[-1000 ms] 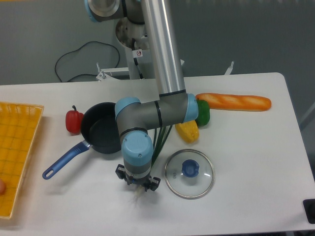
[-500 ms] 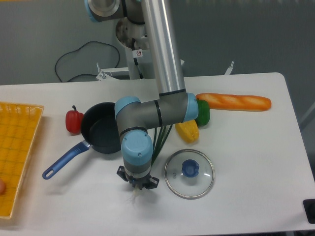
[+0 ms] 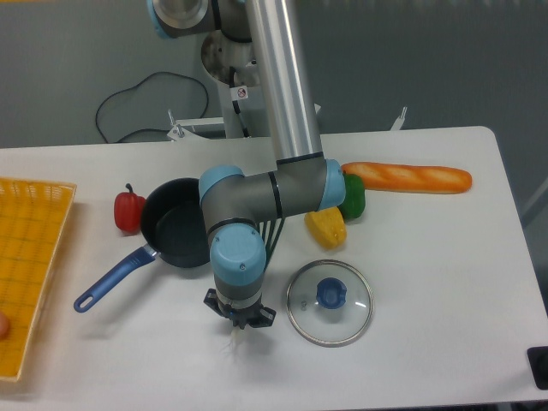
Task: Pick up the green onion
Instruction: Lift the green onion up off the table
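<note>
Pointing straight down near the front of the white bench (image 3: 428, 342), the gripper (image 3: 241, 322) has its jaws drawn together around the pale root end of the onion (image 3: 272, 240), whose white tip pokes out just below them. The stalk runs back under the arm, with dark green leaves showing between the wrist and the yellow pepper. Right of the gripper lies a glass lid (image 3: 330, 301) with a blue knob. Left is a black pan (image 3: 175, 233) with a blue handle, and a red pepper (image 3: 128, 211) just beside it. A yellow basket (image 3: 30, 265) sits at the left edge. Farther back are a yellow pepper (image 3: 325, 226), a green pepper (image 3: 352, 195) and a baguette (image 3: 409, 177).
</note>
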